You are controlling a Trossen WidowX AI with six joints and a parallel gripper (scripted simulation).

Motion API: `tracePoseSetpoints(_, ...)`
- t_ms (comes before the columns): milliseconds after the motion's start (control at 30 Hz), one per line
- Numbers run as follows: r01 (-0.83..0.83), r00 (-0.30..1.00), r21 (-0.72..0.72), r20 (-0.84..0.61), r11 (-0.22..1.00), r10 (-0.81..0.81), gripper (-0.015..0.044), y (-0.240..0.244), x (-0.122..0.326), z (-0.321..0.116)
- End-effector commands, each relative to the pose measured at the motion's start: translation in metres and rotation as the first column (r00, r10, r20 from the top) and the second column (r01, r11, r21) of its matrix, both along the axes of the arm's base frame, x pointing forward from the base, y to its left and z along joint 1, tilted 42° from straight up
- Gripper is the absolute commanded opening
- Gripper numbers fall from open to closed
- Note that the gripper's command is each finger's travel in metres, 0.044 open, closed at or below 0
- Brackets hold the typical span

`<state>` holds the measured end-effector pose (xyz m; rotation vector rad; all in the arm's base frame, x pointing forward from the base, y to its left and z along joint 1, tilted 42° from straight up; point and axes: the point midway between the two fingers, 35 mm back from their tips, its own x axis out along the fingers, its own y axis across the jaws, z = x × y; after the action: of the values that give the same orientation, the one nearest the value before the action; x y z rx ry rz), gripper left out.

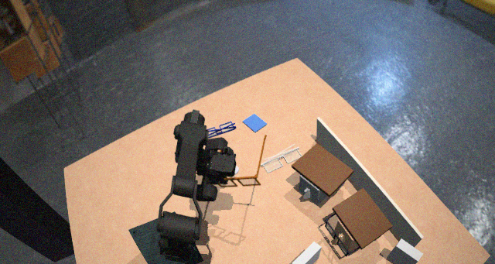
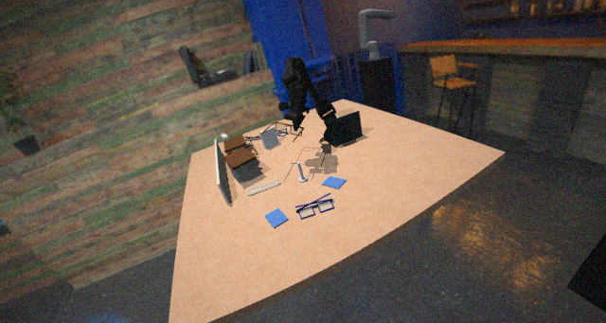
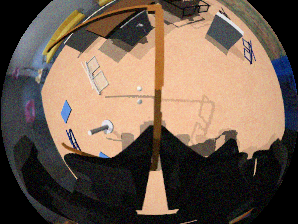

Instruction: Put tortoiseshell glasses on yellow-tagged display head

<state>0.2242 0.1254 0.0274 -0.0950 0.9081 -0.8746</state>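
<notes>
1. The black parallel-jaw gripper [image 1: 225,178] [image 2: 296,127] [image 3: 156,129] is clamped on the thin brown-orange tortoiseshell glasses [image 1: 245,177] [image 2: 285,124] [image 3: 159,60], their front frame between its fingertips.
2. The glasses are raised above the pale wooden tabletop [image 1: 116,179] [image 2: 402,171] [image 3: 200,75], in the top view well inward from its upper-left edge and left corner; both temples are spread.
3. I judge them light and fairly stiff along the front, but springy and fragile at the hinges; smooth rims may twist under a narrow pinch.
4. The middle of the front, near the bridge, seems the best hold, leaving both temples free.
5. Two brown-topped display heads [image 1: 322,169] [image 2: 240,157] stand near the tabletop's upper-right edge, top view; the lower wears black wire-like glasses [image 1: 329,229]. I cannot tell which has the yellow tag. Long temples could snag that pair.
</notes>
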Motion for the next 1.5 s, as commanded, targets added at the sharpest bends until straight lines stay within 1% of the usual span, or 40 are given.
tracePoseSetpoints(0, 0.035, 0.993, 0.026, 0.11, 0.999, -0.038, 0.0, 0.006, -0.005, -0.001)
tracePoseSetpoints(367, 0.094, 0.914, 0.161, 0.376, 0.982, -0.149, 0.0, 0.027, -0.019, -0.002)
tracePoseSetpoints(767, 0.087, 0.752, 0.365, 0.586, 0.927, -0.301, 0.0, 0.048, -0.036, -0.002)
tracePoseSetpoints(1100, 0.029, 0.601, 0.538, 0.664, 0.843, -0.444, 0.0, 0.064, -0.05, -0.002)
tracePoseSetpoints(1167, 0.027, 0.598, 0.541, 0.665, 0.841, -0.447, 0.0, 0.064, -0.051, -0.002)
tracePoseSetpoints(1200, 0.041, 0.627, 0.516, 0.653, 0.856, -0.424, 0.0012, 0.064, -0.048, -0.001)
tracePoseSetpoints(1267, 0.041, 0.627, 0.516, 0.653, 0.856, -0.424, 0.0, 0.064, -0.048, -0.001)
tracePoseSetpoints(1467, 0.041, 0.627, 0.516, 0.653, 0.856, -0.424, 0.0, 0.064, -0.048, -0.001)
